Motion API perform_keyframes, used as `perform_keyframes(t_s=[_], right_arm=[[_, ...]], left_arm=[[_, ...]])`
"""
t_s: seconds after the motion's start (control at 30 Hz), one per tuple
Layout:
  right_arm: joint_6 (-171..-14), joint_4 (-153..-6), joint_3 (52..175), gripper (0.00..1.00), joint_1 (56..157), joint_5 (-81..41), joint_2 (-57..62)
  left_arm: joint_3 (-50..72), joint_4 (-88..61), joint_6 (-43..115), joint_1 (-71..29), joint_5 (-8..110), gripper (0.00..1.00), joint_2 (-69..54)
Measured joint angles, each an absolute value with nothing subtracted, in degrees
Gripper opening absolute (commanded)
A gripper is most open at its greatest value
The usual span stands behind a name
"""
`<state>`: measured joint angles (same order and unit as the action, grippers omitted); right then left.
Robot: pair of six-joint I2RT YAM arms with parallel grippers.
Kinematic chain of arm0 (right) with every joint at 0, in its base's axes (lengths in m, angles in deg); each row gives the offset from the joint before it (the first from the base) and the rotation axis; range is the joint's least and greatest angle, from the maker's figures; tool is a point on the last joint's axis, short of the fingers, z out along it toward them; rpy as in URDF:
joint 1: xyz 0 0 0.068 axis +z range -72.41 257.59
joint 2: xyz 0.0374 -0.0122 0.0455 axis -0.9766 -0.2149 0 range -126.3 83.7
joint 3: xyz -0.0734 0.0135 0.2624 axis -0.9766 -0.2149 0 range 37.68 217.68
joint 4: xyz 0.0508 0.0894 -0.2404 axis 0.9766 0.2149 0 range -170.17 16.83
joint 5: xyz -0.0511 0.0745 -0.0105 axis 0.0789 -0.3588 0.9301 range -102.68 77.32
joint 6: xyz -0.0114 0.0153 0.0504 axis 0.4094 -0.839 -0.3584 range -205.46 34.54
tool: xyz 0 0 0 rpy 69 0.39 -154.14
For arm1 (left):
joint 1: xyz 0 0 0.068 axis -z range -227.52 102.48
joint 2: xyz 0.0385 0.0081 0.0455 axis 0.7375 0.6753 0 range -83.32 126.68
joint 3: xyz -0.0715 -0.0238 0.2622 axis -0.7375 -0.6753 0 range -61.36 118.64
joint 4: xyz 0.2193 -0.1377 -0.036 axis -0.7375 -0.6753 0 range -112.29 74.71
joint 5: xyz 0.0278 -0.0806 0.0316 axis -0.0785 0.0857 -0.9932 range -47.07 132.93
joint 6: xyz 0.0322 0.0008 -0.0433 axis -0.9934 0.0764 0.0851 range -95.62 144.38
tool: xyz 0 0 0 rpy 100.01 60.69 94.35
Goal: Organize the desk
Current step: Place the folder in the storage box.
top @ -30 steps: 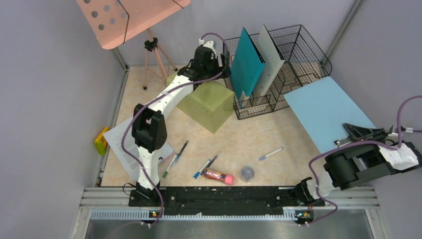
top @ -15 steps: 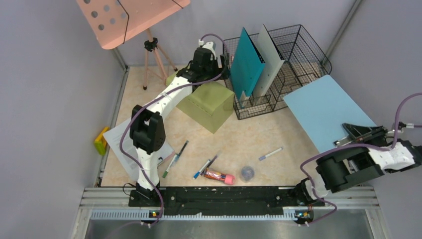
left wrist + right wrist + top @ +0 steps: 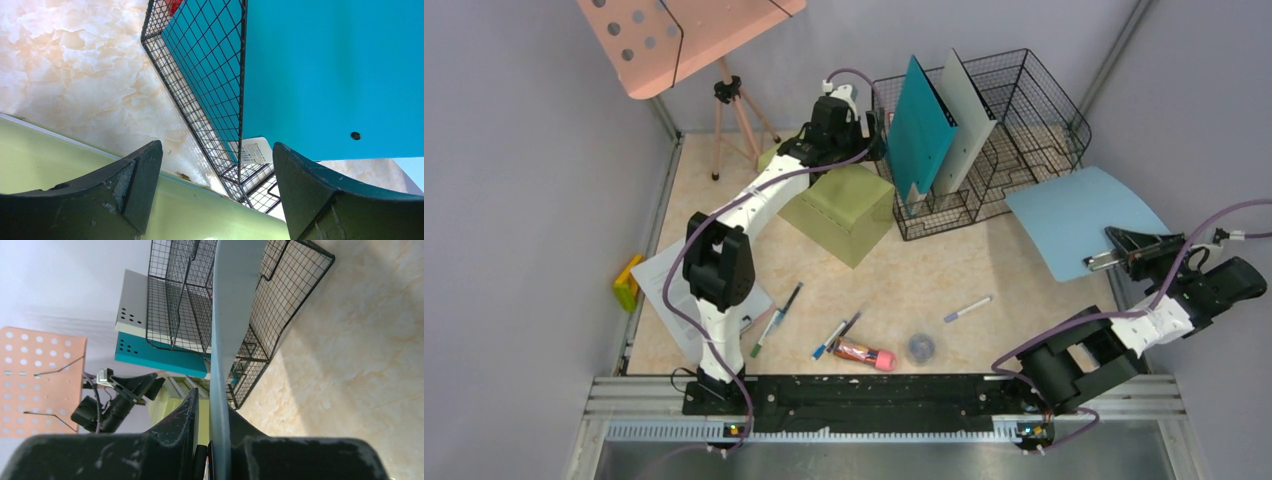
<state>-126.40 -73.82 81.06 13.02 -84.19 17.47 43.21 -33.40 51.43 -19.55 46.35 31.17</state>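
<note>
The desk [image 3: 914, 270] is a beige marbled top. My right gripper [image 3: 1114, 258] is shut on the near edge of a light blue folder [image 3: 1079, 210] at the right side, and the folder is lifted and bent. In the right wrist view the folder [image 3: 225, 315] runs edge-on between the jaws of the right gripper [image 3: 215, 410]. My left gripper [image 3: 871, 125] hangs open at the back, over the olive-green box [image 3: 844, 205] and beside the teal folder [image 3: 921, 125]. In the left wrist view, nothing lies between the fingers of the left gripper [image 3: 217, 155].
A black wire rack [image 3: 994, 140] at the back holds the teal folder and a grey one [image 3: 964, 120]. Several pens [image 3: 839, 335], a red-pink tube [image 3: 864, 352] and a grey round thing [image 3: 921, 347] lie near the front. Papers [image 3: 669, 285] and a yellow item [image 3: 628, 282] sit left. A tripod [image 3: 729, 110] stands behind.
The right arm has swung and turned its wrist, still holding the light blue folder off the desk so that it bends and tilts toward the rack. The left arm has barely moved.
</note>
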Motion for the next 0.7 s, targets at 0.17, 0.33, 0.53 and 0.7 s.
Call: perform_keyframes(t_s=[0.17,0.33,0.53,0.7], right_arm=[[-133.6,-79.7,78.0,0.0,11.9,-85.1,17.5],[-138.7,-83.6,77.5,0.0,8.8,-88.7,17.5],[-137.1,-80.5,77.9,0.0,6.0,-93.1,17.8],[-133.5,-75.4,78.0,0.0,5.8,-94.3,18.1]], left_arm=[[43.2,-33.4,51.5,-19.6,46.4,0.86,31.2],[43.2,-33.4,51.4,-19.6,46.3,0.86,31.2],[43.2,-33.4,51.4,-19.6,46.2,0.86,31.2],[43.2,-33.4,51.4,-19.5,46.1,0.86,31.2]])
